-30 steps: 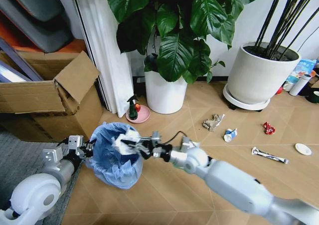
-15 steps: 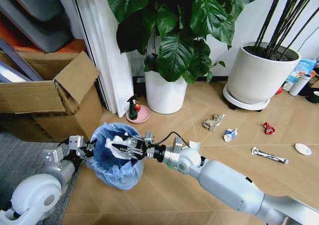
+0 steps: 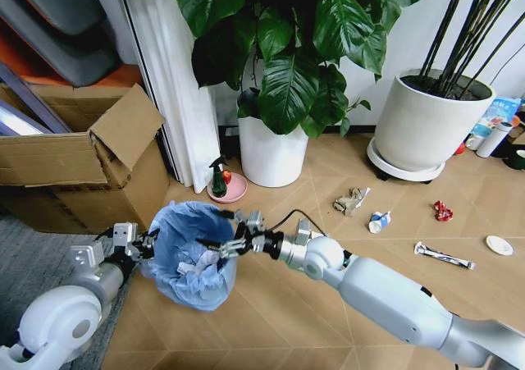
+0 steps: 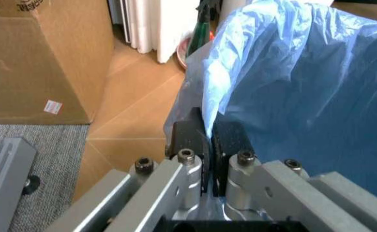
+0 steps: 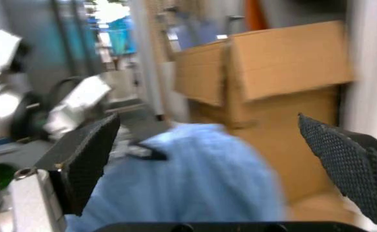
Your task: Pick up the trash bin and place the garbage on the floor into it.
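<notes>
You are looking down at a chevron-planked floor [image 3: 328, 255] with a cardboard box [image 3: 90, 161] against the grey mat, two big white plant pots [image 3: 422, 124] along the wall and a small green spray bottle [image 3: 218, 177] on a pink saucer; the largest change is at the right arm, whose right gripper [image 3: 220, 230] a second ago carried a crumpled white paper over the bin and now hangs above the mouth with its black pads spread wide and nothing between them, as the right wrist view confirms. That reads as one piece delivered and the arm free for the next. The trash bin [image 3: 187, 251], lined in crinkled light-blue plastic, sits off the floor's seams at your lower left, held at its left rim by the left gripper [image 4: 209, 140], whose two dark pads are pressed together on a fold of the bag. Inside it you can see the white crumpled paper [image 3: 205, 258] lying low against the liner. Left on the planks, well apart from the bin: a brown-white crumple [image 3: 350, 199], a small printed wrapper [image 3: 378, 221], a red wrapper [image 3: 443, 212], a flattened strip [image 3: 444, 256] and a white disc [image 3: 498, 244]
</notes>
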Robot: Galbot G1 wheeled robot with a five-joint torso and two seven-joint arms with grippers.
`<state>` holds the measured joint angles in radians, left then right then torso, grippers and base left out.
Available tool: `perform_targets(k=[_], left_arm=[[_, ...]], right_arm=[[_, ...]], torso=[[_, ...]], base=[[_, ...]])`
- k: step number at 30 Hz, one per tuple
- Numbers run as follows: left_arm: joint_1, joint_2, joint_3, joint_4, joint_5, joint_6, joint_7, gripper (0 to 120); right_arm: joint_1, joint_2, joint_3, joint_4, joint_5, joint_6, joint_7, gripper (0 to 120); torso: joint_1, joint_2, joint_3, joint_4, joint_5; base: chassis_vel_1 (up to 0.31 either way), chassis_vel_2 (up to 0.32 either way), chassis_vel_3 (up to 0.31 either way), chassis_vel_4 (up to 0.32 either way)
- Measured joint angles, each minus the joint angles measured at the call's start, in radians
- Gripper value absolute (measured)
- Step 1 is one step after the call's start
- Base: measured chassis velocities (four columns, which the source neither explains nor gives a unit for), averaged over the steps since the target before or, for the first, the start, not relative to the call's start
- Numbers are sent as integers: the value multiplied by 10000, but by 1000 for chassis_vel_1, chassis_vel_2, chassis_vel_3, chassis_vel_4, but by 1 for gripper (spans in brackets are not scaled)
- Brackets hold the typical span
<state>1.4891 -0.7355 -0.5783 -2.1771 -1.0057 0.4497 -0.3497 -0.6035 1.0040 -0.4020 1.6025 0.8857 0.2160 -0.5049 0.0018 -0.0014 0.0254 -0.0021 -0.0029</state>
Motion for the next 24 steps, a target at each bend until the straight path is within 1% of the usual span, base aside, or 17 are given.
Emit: perform_targets(k=[2,5,6,8,10,11,13,18,20,21,22,23,24], left_arm=[[10,-14,-4,2,0,1,-2,0],[146,-183,-169,-23,12,11,-7,0],[146,-183,-169,-23,12,11,-7,0],[297,-323,-393,-172,52,25,-19,0],[331,-345,-435,-215,56,30,-21,0],[427,-412,-576,-364,66,50,-32,0],[540,-492,-751,-493,90,65,-49,0],[746,-630,-1034,-642,141,72,-55,0],[938,-808,-1315,-743,201,73,-57,0],[938,-808,-1315,-743,201,73,-57,0],[953,-873,-1376,-759,226,73,-71,0],[982,-927,-1412,-795,235,73,-76,0],[1021,-967,-1445,-824,254,71,-74,0]], right_arm=[[-75,-102,144,96,2,-82,236,100],[-608,-694,861,643,-62,-317,1595,100],[-608,-694,861,643,-62,-317,1595,100],[-1141,-1018,1346,1004,-188,-440,2203,100],[-1338,-1096,1521,1103,-219,-477,2325,100],[-2120,-1310,2161,1406,-352,-608,2737,100],[-2963,-1462,2884,1680,-492,-730,3137,100],[-3402,-1526,3372,1733,-600,-761,3301,100],[-3886,-1577,3965,1737,-801,-771,3337,100],[-3886,-1577,3965,1737,-801,-771,3337,100],[-4304,-1602,4553,1806,-912,-806,3339,100],[-5008,-1597,5467,2004,-1065,-851,3336,100],[-5733,-1546,6284,2150,-1203,-881,3297,100]], torso=[[0,0,0,0,0],[0,0,0,-2,0],[0,0,0,-2,0],[0,0,0,-2,-2],[0,0,0,-1,-1],[-1,0,0,1,3],[0,0,0,-11,1],[-1,0,-2,-10,1],[-1,0,-1,3,6],[-1,0,-1,3,6],[-1,0,-1,5,4],[-1,0,-1,5,-4],[-1,0,-1,2,-3]], base=[[0,0,0,0],[0,0,0,0],[0,0,0,0],[0,0,0,0],[0,0,0,0],[0,0,0,0],[0,0,0,0],[0,0,0,0],[0,0,0,0],[0,0,0,0],[0,0,0,0],[0,0,0,0],[0,0,0,0]])
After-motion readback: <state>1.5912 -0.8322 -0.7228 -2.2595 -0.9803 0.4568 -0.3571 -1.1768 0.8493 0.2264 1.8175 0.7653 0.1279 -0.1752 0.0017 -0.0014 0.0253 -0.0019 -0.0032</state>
